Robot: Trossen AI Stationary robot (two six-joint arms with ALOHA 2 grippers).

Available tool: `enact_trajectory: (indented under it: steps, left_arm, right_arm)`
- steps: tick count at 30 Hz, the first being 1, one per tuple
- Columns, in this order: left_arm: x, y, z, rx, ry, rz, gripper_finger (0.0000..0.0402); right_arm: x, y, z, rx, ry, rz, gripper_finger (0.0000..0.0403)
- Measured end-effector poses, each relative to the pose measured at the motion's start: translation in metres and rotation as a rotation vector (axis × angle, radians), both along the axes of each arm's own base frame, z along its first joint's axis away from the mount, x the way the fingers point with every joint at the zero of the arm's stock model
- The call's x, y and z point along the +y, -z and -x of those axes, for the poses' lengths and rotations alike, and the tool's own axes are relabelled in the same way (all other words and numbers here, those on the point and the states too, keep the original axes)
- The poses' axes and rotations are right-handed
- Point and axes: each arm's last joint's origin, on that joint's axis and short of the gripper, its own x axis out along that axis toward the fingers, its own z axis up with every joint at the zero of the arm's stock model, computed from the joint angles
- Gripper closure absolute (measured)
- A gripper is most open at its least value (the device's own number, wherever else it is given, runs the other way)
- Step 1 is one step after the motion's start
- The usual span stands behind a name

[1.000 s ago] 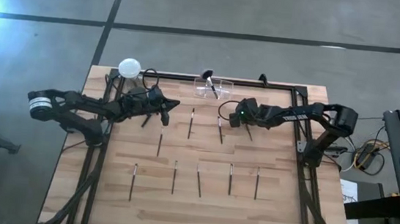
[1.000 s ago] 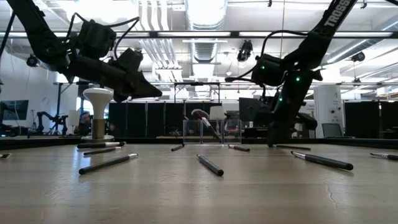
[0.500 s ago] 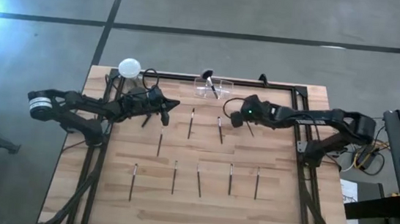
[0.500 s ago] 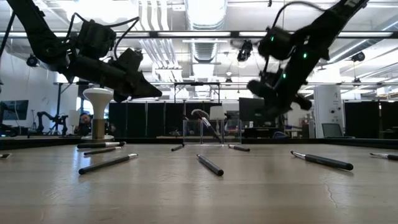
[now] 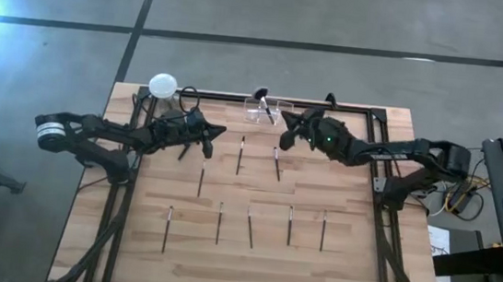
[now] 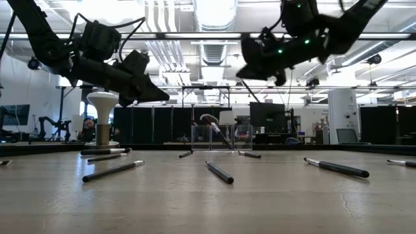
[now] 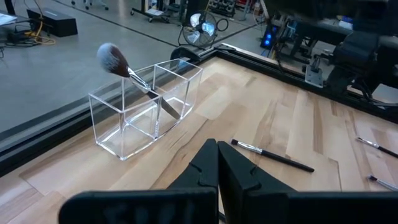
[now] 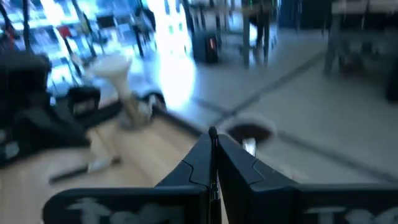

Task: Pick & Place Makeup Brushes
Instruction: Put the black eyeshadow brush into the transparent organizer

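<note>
Several thin dark makeup brushes lie flat on the wooden table, among them one point(image 5: 240, 154), another point(image 5: 200, 181) and a near row point(image 5: 249, 230). A fluffy-headed brush point(image 7: 115, 59) leans in a clear three-compartment box point(image 5: 269, 110) at the far edge. My right gripper point(image 5: 284, 117) hovers high beside that box, shut on a thin brush point(image 6: 252, 93). Left of the table's middle, my left gripper point(image 5: 222, 131) hangs above the table, shut and empty, its fingers point(image 7: 217, 149) pointing toward the box. My right gripper pinches a thin makeup brush between its two shut fingers; one end of the brush point(image 8: 212, 132) pokes out at the fingertips. The brush is lifted clear of the table, and its free part point(image 6: 253, 96) slants down below the gripper.
A white ball-topped stand point(image 5: 162, 84) is at the far left corner, near cables. A black frame rail point(image 5: 329, 106) runs along the far edge behind the box. Loose brushes point(image 6: 220, 172) are spread over the middle and near table.
My right gripper has risen from just above the table and swung toward the far edge and left, up to the clear box, tipping from pointing down to nearly level, with the brush carried clear of the table. The left arm has stayed still.
</note>
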Motion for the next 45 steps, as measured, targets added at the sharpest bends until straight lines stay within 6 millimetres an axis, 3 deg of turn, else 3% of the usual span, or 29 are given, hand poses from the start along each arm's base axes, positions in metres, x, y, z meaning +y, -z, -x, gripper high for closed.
enact_trajectory:
  steps: [9, 16, 22, 35, 45]
  left_arm:
    - [0.0, -0.001, 0.0, -0.008, 0.0, -0.004, 0.0401]
    - [0.0, -0.001, 0.0, -0.007, 0.0, -0.005, 0.0402]
    - [0.0, -0.001, 0.0, -0.005, 0.0, -0.007, 0.0402]
    - [0.0, 0.001, 0.001, 0.001, 0.001, -0.007, 0.0402]
    - [0.0, 0.001, 0.001, 0.001, 0.001, -0.006, 0.0402]
  right_arm:
    - [-0.079, -0.01, -0.041, -0.032, -0.025, 0.115, 0.039]
    - [-0.115, 0.006, -0.073, -0.008, -0.029, 0.121, 0.039]
    - [-0.128, 0.029, -0.082, 0.031, -0.021, 0.1, 0.039]
    - [-0.133, 0.052, -0.068, 0.051, 0.021, -0.026, 0.039]
    - [-0.13, 0.053, -0.065, 0.062, 0.042, -0.067, 0.039]
